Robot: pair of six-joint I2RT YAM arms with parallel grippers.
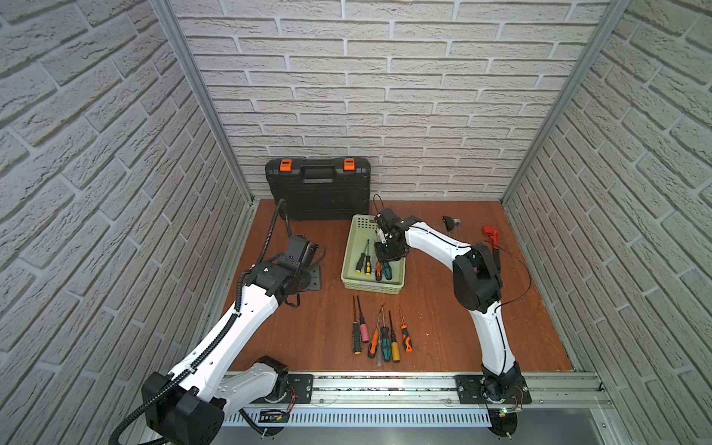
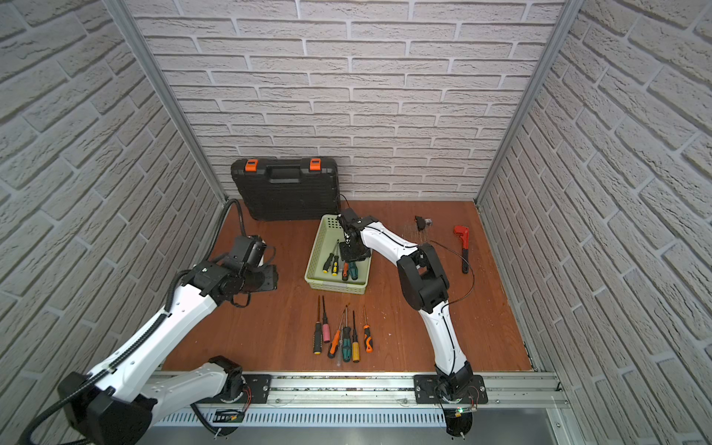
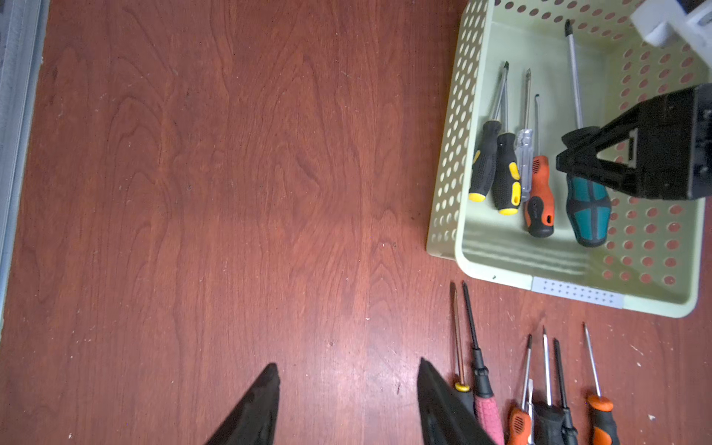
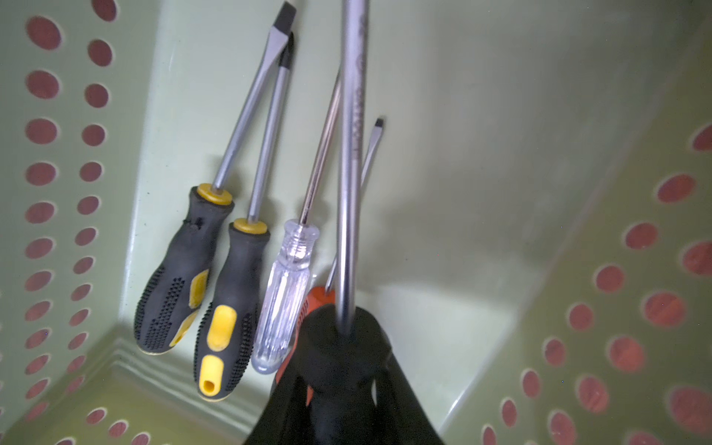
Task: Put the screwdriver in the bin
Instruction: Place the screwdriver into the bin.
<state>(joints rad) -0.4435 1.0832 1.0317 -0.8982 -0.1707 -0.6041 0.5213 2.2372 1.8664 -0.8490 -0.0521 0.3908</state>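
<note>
Tabletop [image 1: 308,339] of reddish-brown wood-grain board carries everything. The largest thing on it is a black ribbed plastic toolcase with two orange latches [image 1: 318,190], standing on edge against the brick-pattern back wall. Just in front sits the pale green rectangular plastic bin [image 1: 370,285], its walls punched with round holes and a grey dotted strip [image 3: 578,294] on its near rim. The right gripper [image 3: 569,153] reaches down inside the bin, black fingers pinched tight on the top of the handle of the teal-and-black-handled screwdriver [image 3: 587,208]. The screwdriver sits low over the bin floor, and whether it touches cannot be told. Its steel shaft bears stamped marks too blurred to read. Beside it on the bin floor lie an orange-and-black-handled screwdriver [image 3: 539,200], a clear plastic-handled screwdriver [image 4: 287,293] and two black rubber-grip screwdrivers with yellow insets [image 4: 227,308]. The left gripper [image 3: 348,366] hovers over bare board with fingers spread apart, holding nothing, beside a row of loose screwdrivers [image 1: 395,346].
</note>
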